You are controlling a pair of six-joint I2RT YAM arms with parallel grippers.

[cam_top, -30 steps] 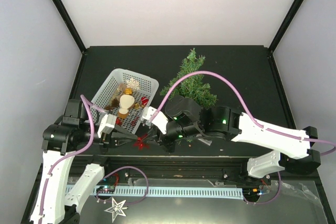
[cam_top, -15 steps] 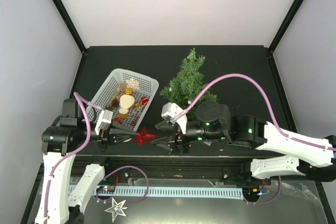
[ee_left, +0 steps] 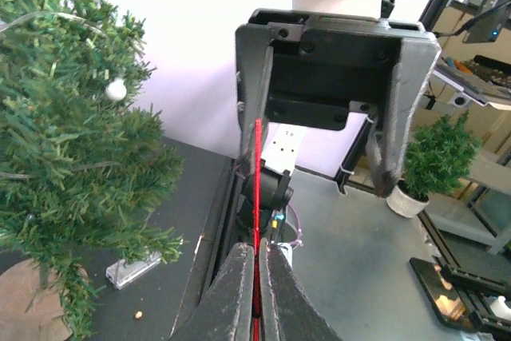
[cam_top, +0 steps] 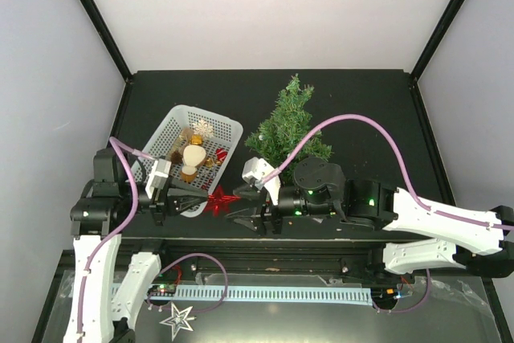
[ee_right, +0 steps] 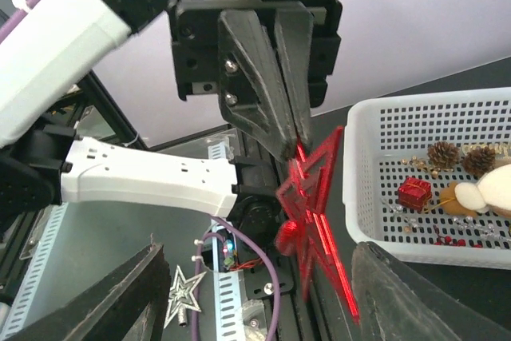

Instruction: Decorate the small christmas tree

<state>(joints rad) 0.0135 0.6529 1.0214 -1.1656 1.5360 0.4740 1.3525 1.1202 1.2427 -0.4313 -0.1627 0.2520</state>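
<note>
- Looking down from the top external camera, the small dark-green bristly christmas tree (cam_top: 289, 122) stands upright on the black table (cam_top: 361, 102), just right of the white plastic lattice basket (cam_top: 215, 120). The left gripper (cam_top: 205, 201) pinches a red translucent plastic star (cam_top: 218, 200) beside the basket's near corner. The right gripper (cam_top: 238, 208) faces it, fingers spread, apart from the star.
- Left wrist: its fingers press together on the star (ee_left: 257, 197), seen edge-on as a thin red line. The tree (ee_left: 64, 157) fills the left side; the right gripper (ee_left: 315, 181) gapes opposite.
- Right wrist: its own fingers (ee_right: 136, 293) stand wide. The left gripper (ee_right: 299, 137) clamps the star's (ee_right: 315, 213) upper point, just left of the basket (ee_right: 359, 181).
</note>
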